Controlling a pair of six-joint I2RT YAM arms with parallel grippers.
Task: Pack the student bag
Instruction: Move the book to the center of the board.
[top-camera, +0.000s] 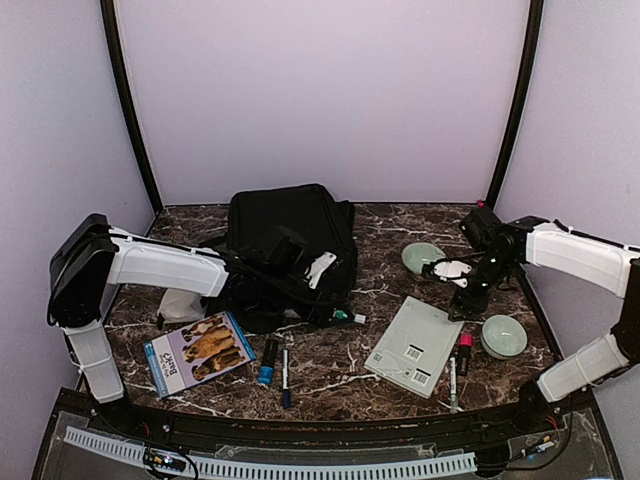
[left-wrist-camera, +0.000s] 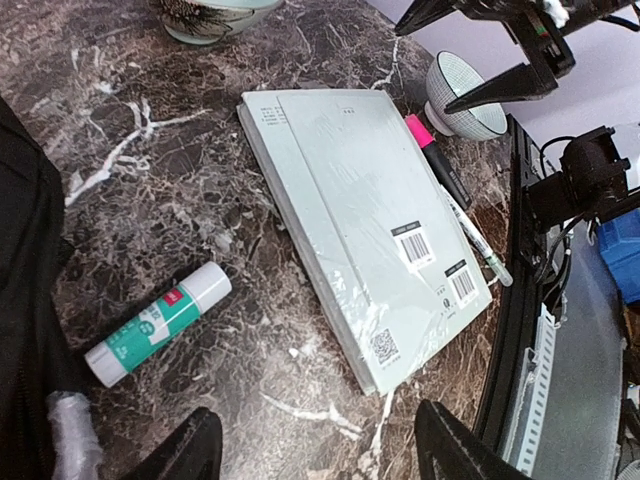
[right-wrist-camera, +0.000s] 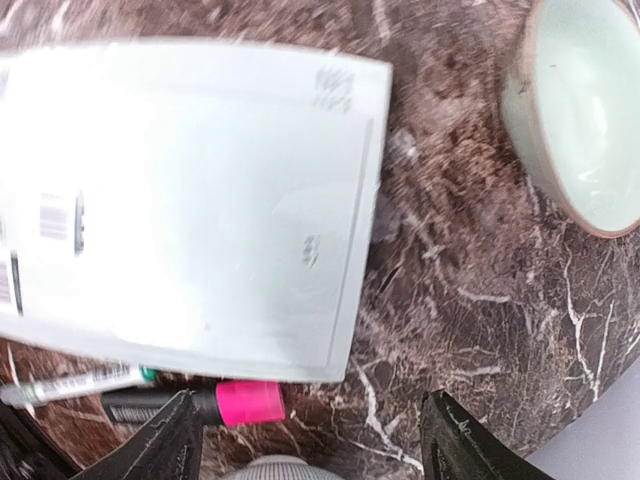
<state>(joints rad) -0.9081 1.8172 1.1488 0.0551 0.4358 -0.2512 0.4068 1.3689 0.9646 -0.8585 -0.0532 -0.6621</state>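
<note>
The student bag (top-camera: 290, 235) is a large black backpack lying at the back middle of the table; its edge shows in the left wrist view (left-wrist-camera: 25, 290). My left gripper (top-camera: 330, 298) reaches over the bag's right front corner, open and empty (left-wrist-camera: 318, 440), above bare table. A green-and-white glue stick (left-wrist-camera: 158, 323) and a pale green notebook (left-wrist-camera: 365, 220) lie ahead of it. My right gripper (top-camera: 468, 303) is open and empty (right-wrist-camera: 312, 420), hovering over the notebook's far right corner (right-wrist-camera: 200, 200), with a pink highlighter (right-wrist-camera: 235, 402) near its left finger.
Two pale green bowls (top-camera: 423, 258) (top-camera: 503, 336) stand on the right. A white pen (top-camera: 452, 380) lies by the highlighter (top-camera: 464, 352). A dog book (top-camera: 198, 352), a blue marker (top-camera: 267, 362) and a pen (top-camera: 285, 375) lie front left. The table's front edge is near.
</note>
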